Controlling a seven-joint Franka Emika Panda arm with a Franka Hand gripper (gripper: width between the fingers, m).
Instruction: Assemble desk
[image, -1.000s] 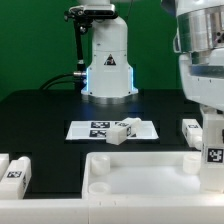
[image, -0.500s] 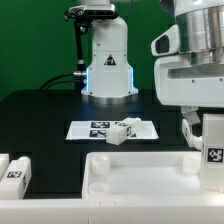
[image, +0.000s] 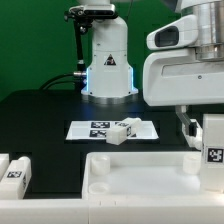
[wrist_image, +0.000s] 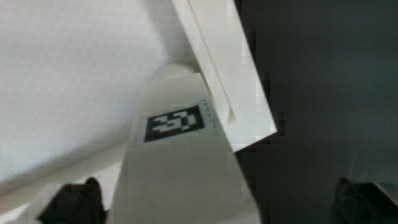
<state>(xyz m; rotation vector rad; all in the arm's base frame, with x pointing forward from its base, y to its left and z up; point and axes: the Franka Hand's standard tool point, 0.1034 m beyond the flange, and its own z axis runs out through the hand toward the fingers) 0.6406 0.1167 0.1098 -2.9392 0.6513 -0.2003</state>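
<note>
The white desk tabletop (image: 130, 176) lies at the front with its rim up. A white leg (image: 213, 148) with a tag stands upright at its corner on the exterior view's right. In the wrist view this leg (wrist_image: 178, 165) rises between my fingertips, beside the tabletop rim (wrist_image: 222, 60). My gripper (wrist_image: 219, 205) is open, with the left dark fingertip close beside the leg and the right one well clear. In the exterior view the arm's white housing (image: 185, 65) hangs over that corner.
One loose leg (image: 122, 131) lies on the marker board (image: 92, 128). Another leg (image: 190, 128) lies at the exterior view's right, and two more (image: 12, 170) at the front left. The robot base (image: 108, 62) stands at the back.
The arm's housing has moved toward the exterior view's left, now covering more of the upper right. The legs and tabletop have not moved.
</note>
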